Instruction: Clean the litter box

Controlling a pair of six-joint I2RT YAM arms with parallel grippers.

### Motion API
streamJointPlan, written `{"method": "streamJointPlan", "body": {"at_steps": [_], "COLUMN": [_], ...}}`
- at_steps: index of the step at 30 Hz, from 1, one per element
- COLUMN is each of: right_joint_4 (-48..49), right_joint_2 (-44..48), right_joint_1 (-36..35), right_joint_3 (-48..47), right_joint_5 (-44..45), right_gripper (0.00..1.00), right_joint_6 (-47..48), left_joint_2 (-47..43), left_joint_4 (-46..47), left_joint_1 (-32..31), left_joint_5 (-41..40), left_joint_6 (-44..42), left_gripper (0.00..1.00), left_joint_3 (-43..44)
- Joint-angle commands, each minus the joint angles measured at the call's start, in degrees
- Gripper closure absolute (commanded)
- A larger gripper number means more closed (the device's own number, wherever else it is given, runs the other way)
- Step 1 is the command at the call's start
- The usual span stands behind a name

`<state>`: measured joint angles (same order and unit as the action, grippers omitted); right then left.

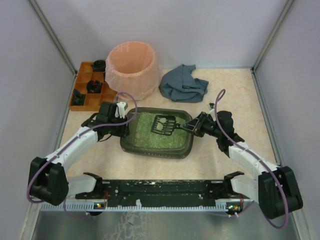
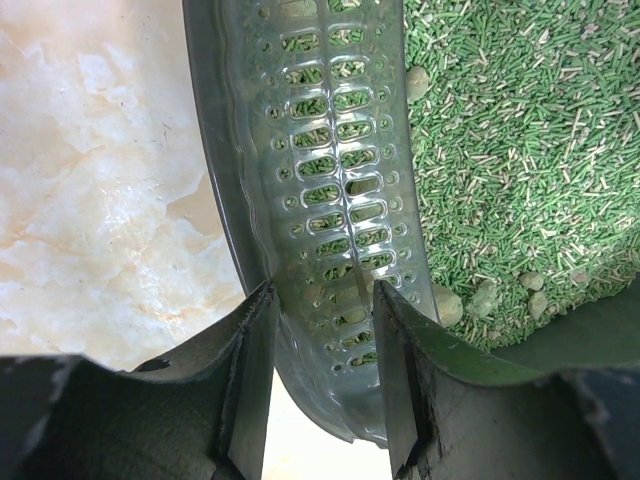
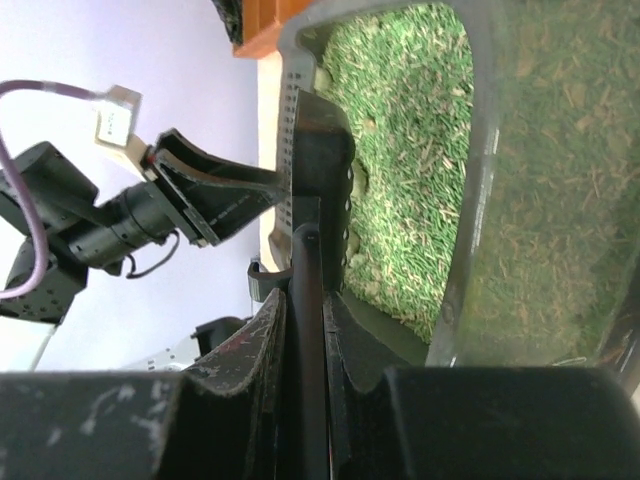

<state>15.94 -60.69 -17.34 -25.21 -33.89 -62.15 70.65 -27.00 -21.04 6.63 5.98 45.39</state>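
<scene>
From above we see the litter box (image 1: 160, 153) lying at the middle of the tabletop (image 1: 220, 165). Our left gripper (image 1: 124, 126) sits at its left rim. The left wrist view shows the jaws clenched on the perforated wall, with green litter (image 2: 520, 150) and a few pale clumps (image 2: 485, 298) just inside. Our right gripper (image 1: 190, 125) reaches in from the right. Its wrist view shows the jaws grasping the dark handle of the slotted scoop (image 1: 164, 125), whose head is over the litter. Toward the far-left corner stand a pink-lined bin (image 1: 132, 67) and an orange wooden tray (image 1: 86, 102). A blue-grey cloth (image 1: 182, 85) lies near the far edge.
</scene>
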Motion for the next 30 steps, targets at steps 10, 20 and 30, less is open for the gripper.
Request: {"method": "streamJointPlan", "body": {"at_steps": [10,20,30], "right_joint_4": [-3.8,-7.3,-10.5], "right_joint_2": [-3.6,-12.7,-27.2], "right_joint_1": [0.0,-1.9,-4.4], "right_joint_3": [-15.0,-34.0,-57.7], "right_joint_5": [1.4,10.2,20.4], "right_gripper": [1.00,1.00,1.00], "right_joint_6": [-0.3,0.6,5.6], "left_joint_2": [-3.2,-2.8,-3.0], "left_joint_4": [5.6,4.7,4.5], "left_joint_1": [-1.2,-1.1,-1.1], "left_joint_5": [3.6,2.1,2.3], "left_joint_6": [3.5,3.2,3.1], "left_gripper": [0.52,0.52,0.52], "left_joint_3": [-0.1,0.6,0.7]}}
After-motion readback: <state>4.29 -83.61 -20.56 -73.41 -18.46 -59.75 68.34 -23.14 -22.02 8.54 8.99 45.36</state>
